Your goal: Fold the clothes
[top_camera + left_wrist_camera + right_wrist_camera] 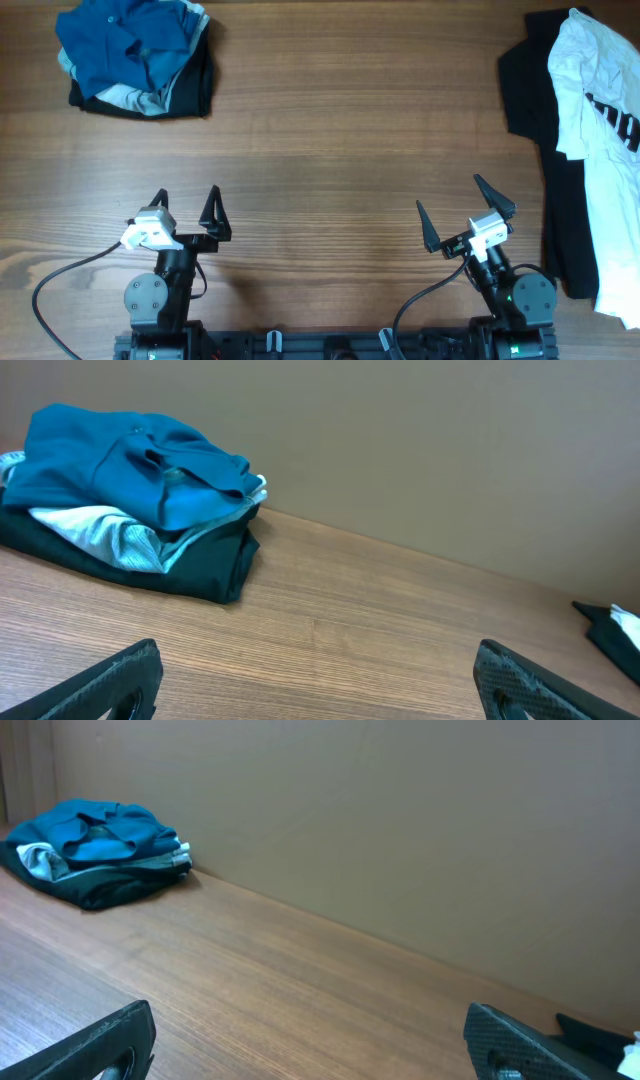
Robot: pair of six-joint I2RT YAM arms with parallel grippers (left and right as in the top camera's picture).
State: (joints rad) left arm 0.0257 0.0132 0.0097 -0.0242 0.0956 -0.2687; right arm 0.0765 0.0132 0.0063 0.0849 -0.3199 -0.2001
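Clothing, two lots, neither folded.

Lot one: blue heap (135, 50), a blue garment bundled over pale and dark pieces, at the far left corner of the table (330, 130).

Lot two: white shirt (600, 150) lying over a black garment (525, 90) along the right side. It runs out of view, so whether it overhangs the table cannot be told.

Left claw (187, 200): fingers apart, holding nothing, at the near edge, well apart from the blue heap.

Right claw (449, 197): fingers apart, holding nothing, near the lower part of the black garment.

Progress, as judged: no fold begun.

Hazards:
- Stacked layers in both lots. A deep pinch may catch two garments and drag the lot.
- Blue heap is tangled, so lifting one piece could scatter the rest.
- Any overhang on the right means a sideways tug may slide the shirt off.
- Blue heap lies far from the left arm, so a stretched reach may grip poorly.
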